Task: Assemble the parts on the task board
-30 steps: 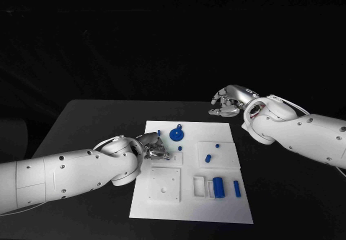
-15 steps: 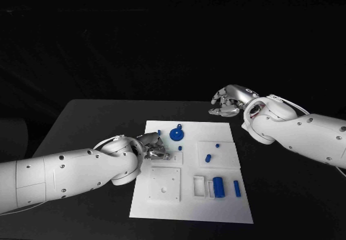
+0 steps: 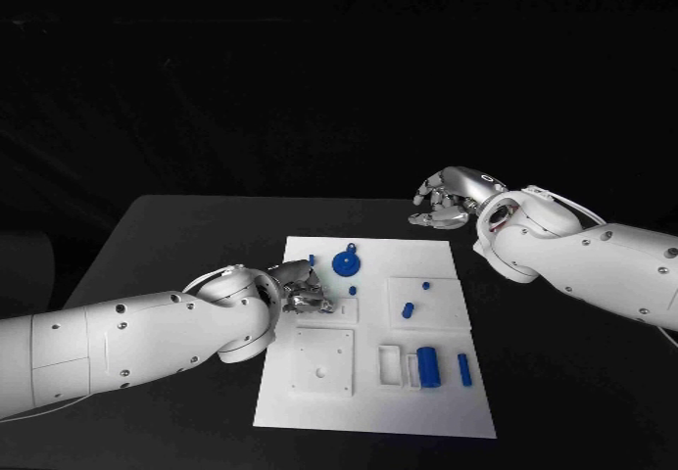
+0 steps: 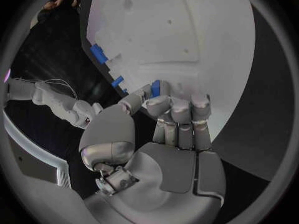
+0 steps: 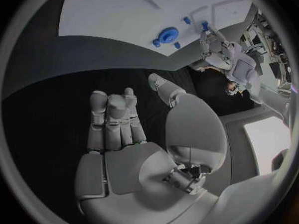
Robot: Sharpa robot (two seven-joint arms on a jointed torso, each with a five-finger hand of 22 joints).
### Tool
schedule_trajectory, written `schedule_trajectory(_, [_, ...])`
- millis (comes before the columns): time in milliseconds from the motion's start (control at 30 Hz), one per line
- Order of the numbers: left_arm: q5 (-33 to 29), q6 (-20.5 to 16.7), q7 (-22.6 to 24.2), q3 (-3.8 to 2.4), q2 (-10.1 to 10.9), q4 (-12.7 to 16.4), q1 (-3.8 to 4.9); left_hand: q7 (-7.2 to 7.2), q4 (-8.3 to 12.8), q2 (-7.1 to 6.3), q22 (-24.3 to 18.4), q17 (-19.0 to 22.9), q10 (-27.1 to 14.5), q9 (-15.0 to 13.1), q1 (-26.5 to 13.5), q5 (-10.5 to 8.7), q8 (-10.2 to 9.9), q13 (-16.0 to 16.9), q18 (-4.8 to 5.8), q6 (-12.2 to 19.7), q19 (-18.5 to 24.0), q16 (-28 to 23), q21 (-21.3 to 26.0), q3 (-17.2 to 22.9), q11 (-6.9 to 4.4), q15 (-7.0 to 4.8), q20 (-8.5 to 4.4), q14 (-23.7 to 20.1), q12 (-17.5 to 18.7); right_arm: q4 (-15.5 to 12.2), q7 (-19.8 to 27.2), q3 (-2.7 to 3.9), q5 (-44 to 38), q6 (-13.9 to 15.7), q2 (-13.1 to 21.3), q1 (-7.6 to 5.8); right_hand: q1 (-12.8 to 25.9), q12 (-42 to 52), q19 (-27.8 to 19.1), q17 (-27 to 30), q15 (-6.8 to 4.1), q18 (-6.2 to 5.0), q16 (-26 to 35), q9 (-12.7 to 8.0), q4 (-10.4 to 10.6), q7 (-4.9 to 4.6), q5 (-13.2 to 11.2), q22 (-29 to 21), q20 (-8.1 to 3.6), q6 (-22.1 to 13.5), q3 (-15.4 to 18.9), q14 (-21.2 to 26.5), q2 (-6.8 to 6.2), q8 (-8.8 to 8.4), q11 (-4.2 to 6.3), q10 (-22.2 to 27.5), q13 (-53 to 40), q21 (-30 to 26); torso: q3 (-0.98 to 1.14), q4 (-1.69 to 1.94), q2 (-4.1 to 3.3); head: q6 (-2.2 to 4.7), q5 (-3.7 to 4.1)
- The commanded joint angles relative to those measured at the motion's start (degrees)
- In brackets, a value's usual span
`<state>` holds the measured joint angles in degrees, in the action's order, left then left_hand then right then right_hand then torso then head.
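The white task board (image 3: 374, 392) lies in the middle of the black table. My left hand (image 3: 301, 293) hovers over its left side, beside a small square plate (image 3: 339, 311). It pinches a small blue peg (image 4: 155, 87) between thumb and fingertips; the peg (image 3: 311, 260) sticks out past them. A blue disc (image 3: 346, 263) lies just beyond, and it also appears in the right wrist view (image 5: 167, 35). My right hand (image 3: 450, 201) hangs beyond the board's far right corner, its fingers (image 5: 112, 115) curled in on nothing.
Small blue pegs (image 3: 352, 290) (image 3: 424, 286) (image 3: 407, 309) sit mid-board. Two blue cylinders (image 3: 427, 366) (image 3: 462, 368) lie at the near right, next to a white frame (image 3: 390, 363). A larger square plate (image 3: 323, 361) lies near my left forearm.
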<state>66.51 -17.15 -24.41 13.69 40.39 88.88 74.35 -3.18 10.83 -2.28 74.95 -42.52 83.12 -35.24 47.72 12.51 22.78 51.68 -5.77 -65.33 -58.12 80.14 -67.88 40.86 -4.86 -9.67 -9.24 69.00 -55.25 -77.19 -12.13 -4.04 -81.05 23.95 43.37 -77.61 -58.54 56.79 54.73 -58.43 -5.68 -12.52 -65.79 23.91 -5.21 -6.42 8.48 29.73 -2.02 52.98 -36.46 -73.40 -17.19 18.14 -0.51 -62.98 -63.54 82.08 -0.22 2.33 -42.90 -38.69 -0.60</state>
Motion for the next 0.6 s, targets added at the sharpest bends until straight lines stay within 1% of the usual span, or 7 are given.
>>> schedule_trajectory(33, [-0.77, 1.73, 0.26, 0.11, -0.2, 0.13, -0.16, 3.93, -0.25, 1.31, 0.57, 0.1, -2.63, 0.05, -0.57, -0.34, 0.45, -0.12, -0.41, -5.82, 0.28, 0.45, -0.42, 1.38, -2.17, -2.94, -6.07, 2.63, -0.44, 0.0, 0.13, 0.01, -0.16, -0.75, -0.02, -0.03, -0.16, 0.03, 0.33, -0.06, -0.15, -2.48, 0.4, 0.09, 0.26, -0.51, 0.37, 0.07, 0.01, -0.05, 0.08, -0.23, 0.07, 0.21, 0.08, -0.11, 0.06, -0.18, 0.01, 0.0, -0.01, -0.03, -0.04])
schedule_trajectory(100, [-0.77, 1.81, 0.23, 0.11, -0.23, 0.12, -0.16, 3.89, 0.12, 1.53, 0.59, 0.17, -2.63, 0.1, -1.65, -0.22, 0.54, -0.17, -0.41, -5.84, 0.25, 0.56, -0.55, 2.17, -2.19, -2.92, -6.08, 2.64, -0.55, -0.01, 0.12, 0.01, -0.16, -0.79, -0.02, -0.03, -0.2, 0.03, 0.33, -0.07, -0.15, -2.48, 0.4, 0.09, 0.26, -0.5, 0.42, 0.07, 0.01, -0.05, 0.07, -0.23, 0.07, 0.22, 0.08, -0.11, 0.07, -0.19, 0.01, 0.0, -0.01, -0.03, -0.04])
schedule_trajectory(300, [-0.77, 2.09, 0.13, 0.11, -0.29, 0.11, -0.16, 3.93, 0.54, 1.99, 0.58, 0.25, -2.61, 0.13, -2.58, 0.07, 0.64, -0.24, -0.42, -5.88, 0.21, 0.67, -0.66, 2.84, -2.17, -2.92, -6.09, 2.64, -0.66, -0.02, 0.15, 0.01, -0.16, -0.79, -0.03, -0.03, -0.28, 0.05, 0.34, -0.09, -0.16, -2.48, 0.42, 0.1, 0.26, -0.49, 0.61, 0.09, 0.0, -0.01, 0.04, -0.24, 0.07, 0.23, 0.09, -0.11, 0.09, -0.2, 0.02, 0.03, -0.01, -0.09, 0.03])
schedule_trajectory(600, [-0.42, 1.52, -0.12, 0.11, -0.26, 0.01, -0.16, 4.01, 1.52, 2.84, 0.56, 0.28, -2.52, 0.11, -3.98, 0.77, 0.93, -0.26, -0.45, -6.06, 0.12, 1.01, -0.85, 3.63, -2.25, -2.94, -6.11, 2.76, -0.98, 0.08, 0.16, 0.0, -0.18, -0.87, -0.09, -0.03, -0.29, 0.06, 0.35, -0.1, -0.16, -2.48, 0.44, 0.12, 0.28, -0.49, 0.76, 0.11, 0.0, 0.01, 0.05, -0.25, 0.07, 0.25, 0.09, -0.1, 0.11, -0.21, 0.01, 0.02, -0.02, -0.1, 0.01])
